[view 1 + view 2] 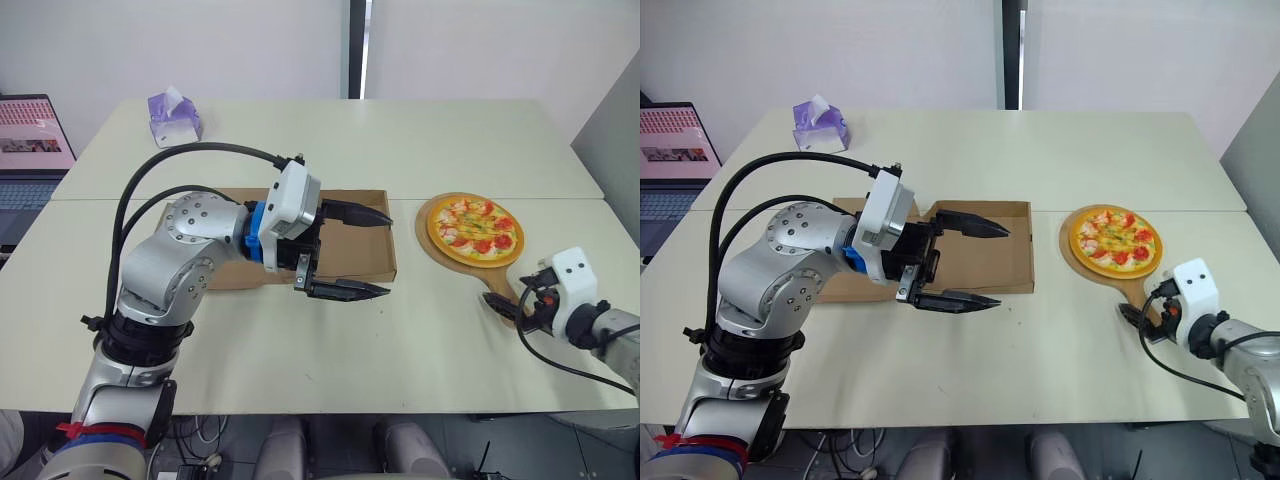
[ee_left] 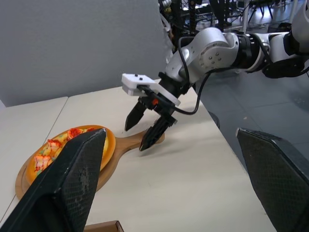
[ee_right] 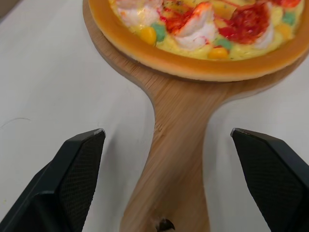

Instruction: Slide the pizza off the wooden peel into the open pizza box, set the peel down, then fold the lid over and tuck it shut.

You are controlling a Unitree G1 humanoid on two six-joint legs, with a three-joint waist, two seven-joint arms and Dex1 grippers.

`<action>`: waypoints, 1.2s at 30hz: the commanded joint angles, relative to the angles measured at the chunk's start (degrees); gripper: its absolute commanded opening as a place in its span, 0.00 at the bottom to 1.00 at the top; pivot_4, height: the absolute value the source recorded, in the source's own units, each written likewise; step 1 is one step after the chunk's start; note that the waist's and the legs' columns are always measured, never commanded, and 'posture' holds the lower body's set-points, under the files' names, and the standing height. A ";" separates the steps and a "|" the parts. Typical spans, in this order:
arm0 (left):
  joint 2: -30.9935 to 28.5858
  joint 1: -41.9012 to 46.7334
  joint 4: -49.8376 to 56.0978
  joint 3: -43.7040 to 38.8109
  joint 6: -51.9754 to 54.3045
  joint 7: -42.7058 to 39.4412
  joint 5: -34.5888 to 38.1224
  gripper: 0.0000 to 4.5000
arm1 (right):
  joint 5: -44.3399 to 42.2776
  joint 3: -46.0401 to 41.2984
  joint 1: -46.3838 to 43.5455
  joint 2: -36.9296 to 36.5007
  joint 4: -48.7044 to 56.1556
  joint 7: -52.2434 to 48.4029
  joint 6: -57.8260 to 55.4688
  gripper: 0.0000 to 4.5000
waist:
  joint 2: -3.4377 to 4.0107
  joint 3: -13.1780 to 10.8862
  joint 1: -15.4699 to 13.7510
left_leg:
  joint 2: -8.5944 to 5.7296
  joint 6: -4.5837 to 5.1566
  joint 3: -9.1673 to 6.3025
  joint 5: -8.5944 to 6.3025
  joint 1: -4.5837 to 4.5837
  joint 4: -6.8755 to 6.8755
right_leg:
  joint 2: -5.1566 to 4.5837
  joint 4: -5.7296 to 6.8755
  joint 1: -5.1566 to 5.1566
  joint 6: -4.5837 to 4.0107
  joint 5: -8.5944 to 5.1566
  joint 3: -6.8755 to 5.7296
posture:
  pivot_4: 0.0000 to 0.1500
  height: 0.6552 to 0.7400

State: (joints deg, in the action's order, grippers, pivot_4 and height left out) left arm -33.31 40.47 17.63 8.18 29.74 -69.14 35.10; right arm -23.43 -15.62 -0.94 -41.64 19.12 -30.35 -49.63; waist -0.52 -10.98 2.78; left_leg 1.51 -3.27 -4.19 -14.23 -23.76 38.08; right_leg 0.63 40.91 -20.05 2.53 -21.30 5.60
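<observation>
Left eye view: nothing's done yet — pizza (image 1: 476,229) sits on the wooden peel (image 1: 496,287) at frame right, right gripper (image 3: 166,133) spread astride its handle, not gripping. Left gripper (image 1: 389,254) hovers spread by the open pizza box (image 1: 352,255), centre frame.

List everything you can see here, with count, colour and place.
table: one, cream, before the robot
pizza box: one, brown cardboard, open, mid-table
wooden peel: one, light brown, right of the box
pizza: one, yellow with red toppings, on the peel
tissue box: one, purple, table's far left corner
laptop: one, pink screen, beyond the table's left edge
left gripper: one, black fingers, open, over the box's right end
right gripper: one, black fingers, open, either side of the peel's handle
</observation>
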 commanded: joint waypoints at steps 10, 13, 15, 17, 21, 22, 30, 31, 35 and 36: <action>-0.21 0.53 0.60 -0.64 -0.81 1.38 -1.14 1.00 | 2.64 3.11 -3.92 2.79 -4.95 1.12 4.61 0.87 | 0.00 0.00 0.18 | 0.01 0.00 -0.02 0.00 0.02 0.00 | 0.02 0.01 0.02 0.00 0.00 -0.02 | 1.00 1.00; -0.18 0.82 0.05 -0.73 -1.05 1.33 -1.63 1.00 | 2.90 3.04 -3.86 3.64 -5.50 1.47 4.96 0.65 | -0.01 0.01 0.23 | 0.01 0.00 -0.03 0.00 0.02 0.00 | 0.05 0.01 0.02 0.00 0.00 -0.02 | 1.00 1.00; -0.19 0.80 -0.05 -0.86 -1.16 1.35 -1.82 1.00 | 3.12 2.80 -3.44 4.13 -5.70 1.86 5.14 0.50 | -0.03 0.02 0.30 | 0.01 0.00 -0.03 0.00 0.02 0.00 | 0.05 0.00 0.02 0.00 0.00 -0.02 | 1.00 1.00; -0.27 0.76 -0.25 -0.97 -1.26 1.26 -1.97 1.00 | 3.45 2.39 -2.93 4.51 -5.99 2.22 5.54 0.38 | -0.03 0.02 0.38 | 0.02 0.00 -0.03 0.00 0.02 0.00 | 0.06 0.00 0.02 0.00 0.00 -0.01 | 1.00 1.00; -0.44 0.55 -0.41 -1.24 -1.34 1.34 -2.19 1.00 | 3.42 0.72 -2.62 5.69 -5.98 3.33 6.82 0.35 | -0.16 0.10 0.23 | 0.02 0.00 -0.07 0.00 0.02 -0.02 | 0.08 -0.01 0.03 0.00 0.00 -0.06 | 1.00 1.00; -0.36 0.55 -0.55 -1.38 -1.33 1.67 -2.28 1.00 | 3.22 0.02 -2.92 6.12 -5.89 3.68 7.19 0.35 | -0.17 0.10 0.18 | 0.02 0.00 -0.08 0.00 0.02 -0.02 | 0.08 -0.02 0.04 0.00 0.00 -0.08 | 1.00 1.00; -1.99 -0.52 -2.39 -4.49 -0.75 3.33 -1.80 1.00 | 1.72 -3.46 -8.77 3.88 -4.70 2.07 7.61 0.35 | -0.07 0.01 0.38 | 0.02 0.00 -0.03 0.00 0.01 -0.02 | 0.07 0.01 -0.03 -0.04 0.02 0.01 | 1.00 1.00; -2.37 -0.73 -2.57 -5.39 -0.34 3.60 -1.35 1.00 | 1.52 -3.38 -10.20 2.77 -5.16 1.19 7.44 0.35 | -0.03 -0.02 0.39 | 0.02 0.00 -0.01 0.00 -0.01 -0.03 | 0.06 0.01 -0.06 -0.04 0.02 0.03 | 1.00 1.00; -4.50 -1.53 -3.74 -9.38 0.84 5.09 -0.38 1.00 | 1.39 -1.38 -17.32 -2.74 -8.71 -4.37 7.90 0.35 | 0.08 -0.09 0.53 | 0.03 0.00 0.05 0.00 -0.06 -0.08 | 0.06 -0.01 -0.16 -0.04 0.02 0.08 | 1.00 1.00; -4.95 -1.74 -4.14 -10.29 0.60 5.37 -0.40 1.00 | 1.60 -0.46 -19.17 -3.84 -9.96 -5.88 8.42 0.35 | 0.08 -0.11 0.61 | 0.02 0.00 0.06 0.00 -0.06 -0.10 | 0.06 -0.02 -0.17 -0.04 0.02 0.07 | 1.00 1.00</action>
State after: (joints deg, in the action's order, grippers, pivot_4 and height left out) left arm -37.49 38.53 13.17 0.67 30.78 -64.37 33.87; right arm -20.53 -14.82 -17.05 -43.91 7.27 -33.62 -44.50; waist -0.43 -11.09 3.39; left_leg 1.54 -3.26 -4.13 -14.23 -23.81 37.95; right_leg 0.69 40.87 -20.24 2.49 -21.28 5.68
